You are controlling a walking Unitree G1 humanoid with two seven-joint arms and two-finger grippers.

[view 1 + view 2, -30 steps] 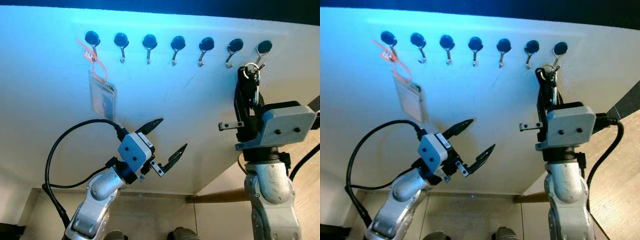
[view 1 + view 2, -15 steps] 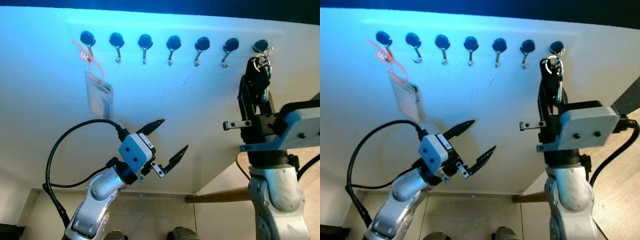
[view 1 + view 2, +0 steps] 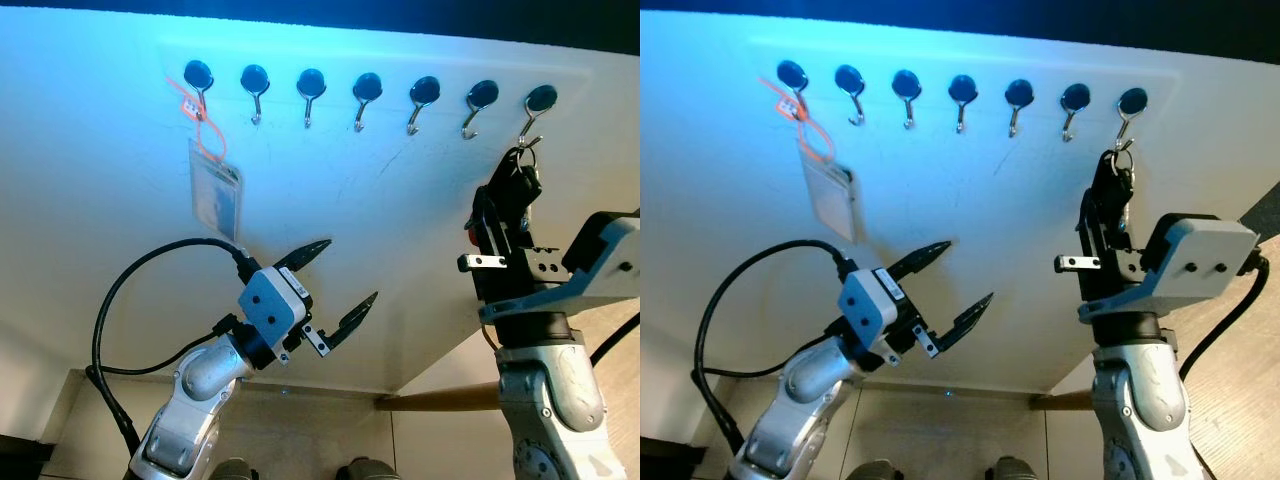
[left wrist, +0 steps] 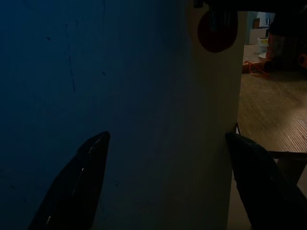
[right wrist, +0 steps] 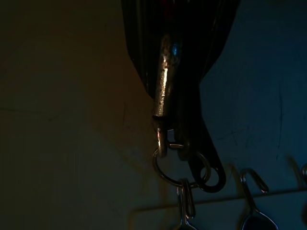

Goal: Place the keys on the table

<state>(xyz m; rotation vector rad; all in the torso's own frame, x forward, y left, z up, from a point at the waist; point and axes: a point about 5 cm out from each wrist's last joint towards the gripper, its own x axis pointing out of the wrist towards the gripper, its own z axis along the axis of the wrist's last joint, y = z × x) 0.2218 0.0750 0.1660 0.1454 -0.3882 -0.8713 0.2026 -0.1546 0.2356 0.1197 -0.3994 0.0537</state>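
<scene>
my right hand (image 3: 1108, 205) is clamped on the keys (image 3: 1118, 190), ring on the hook (image 3: 1127, 115); light, jangly, slippery—i'd grip the bunch.

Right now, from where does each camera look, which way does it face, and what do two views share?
Left eye, head: white wall with black-knobbed metal hooks, both arms.
Right eye: same scene; orange-strapped badge too.
Left wrist: along open left tool, bare wall.
Right wrist: along right tool shut on the metal keys, their ring on the last hook.
Shared: that hooked ring.
</scene>
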